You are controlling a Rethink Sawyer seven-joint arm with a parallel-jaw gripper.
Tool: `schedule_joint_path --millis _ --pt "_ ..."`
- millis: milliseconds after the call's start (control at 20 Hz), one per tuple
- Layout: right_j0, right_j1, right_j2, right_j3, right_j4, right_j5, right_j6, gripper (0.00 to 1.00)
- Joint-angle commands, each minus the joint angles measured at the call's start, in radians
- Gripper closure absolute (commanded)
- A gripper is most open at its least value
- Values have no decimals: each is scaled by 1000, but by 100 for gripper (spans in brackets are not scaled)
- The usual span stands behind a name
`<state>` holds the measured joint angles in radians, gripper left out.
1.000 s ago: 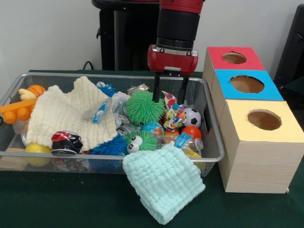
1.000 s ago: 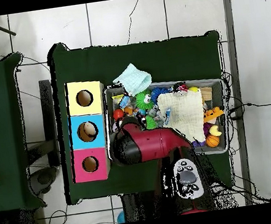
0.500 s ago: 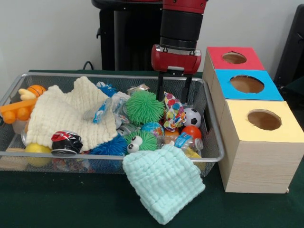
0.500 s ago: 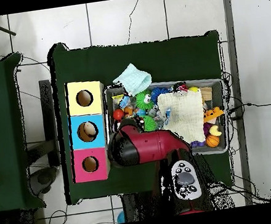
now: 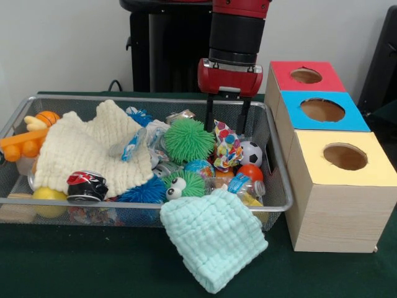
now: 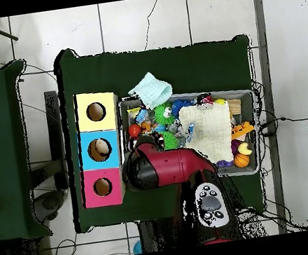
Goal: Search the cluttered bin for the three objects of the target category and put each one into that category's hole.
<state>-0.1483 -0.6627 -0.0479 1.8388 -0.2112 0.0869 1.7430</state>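
The jaws are seen spread wide with nothing between them, the two black fingers hanging straight down from the red gripper above the far right part of the bin. The tips are held just above the clutter, on either side of the colourful patterned toy's top, and no contact with it can be made out. From above, the gripper is hidden under the red and black arm, which is laid across the bin's edge nearest the robot.

Just in front of the jaws, a small soccer ball, an orange ball and a globe-patterned ball are seen lying close together. A green furry toy with googly eyes is placed beside a blue spiky ball. A cream cloth is spread over the left half of the bin, with a crushed can resting at its front edge and a yellow ball beside it. An orange toy is seen at the far left end.

A pale mint cloth is draped over the bin's front rim onto the green bench.

To the right of the bin, three boxes are set in a row, touching: the yellow box nearest the camera, the blue box in the middle, and the red box farthest back, each with a round hole in its top.
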Motion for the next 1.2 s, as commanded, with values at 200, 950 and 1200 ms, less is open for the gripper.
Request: schedule_joint_path --millis 200,950,1200 --pt "2 21 52 42 30 24 162 0" --pt "-3 33 56 64 18 -41 179 0" --pt "-20 35 69 72 6 -64 176 0"
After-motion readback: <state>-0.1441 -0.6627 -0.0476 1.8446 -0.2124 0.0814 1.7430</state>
